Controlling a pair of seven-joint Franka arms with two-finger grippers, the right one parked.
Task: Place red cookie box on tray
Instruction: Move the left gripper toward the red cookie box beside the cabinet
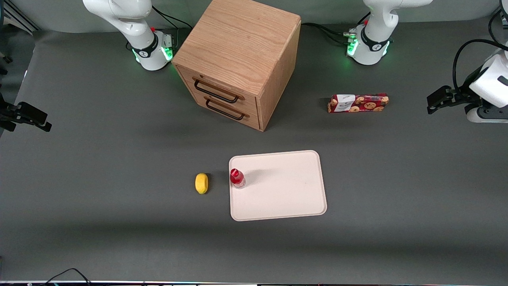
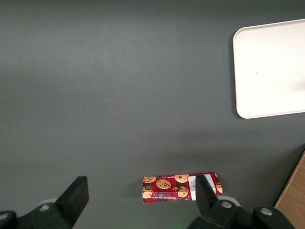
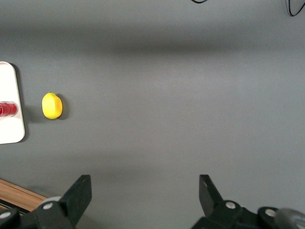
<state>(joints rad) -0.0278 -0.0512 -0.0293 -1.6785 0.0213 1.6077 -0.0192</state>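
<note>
The red cookie box (image 1: 358, 103) (image 2: 178, 187) lies flat on the grey table, farther from the front camera than the tray. It is a long carton with cookie pictures and a white patch at one end. The cream-white tray (image 1: 285, 194) (image 2: 271, 71) (image 3: 10, 129) sits near the middle of the table. My gripper (image 1: 432, 104) (image 2: 141, 198) hovers above the table at the working arm's end, beside the box and apart from it. Its fingers (image 2: 76, 194) are spread wide open and hold nothing.
A small red-capped bottle (image 1: 237, 177) stands on the tray's edge nearest the parked arm. A yellow lemon (image 1: 201, 183) (image 3: 52, 105) lies on the table beside it. A wooden two-drawer cabinet (image 1: 238, 59) stands between the arm bases.
</note>
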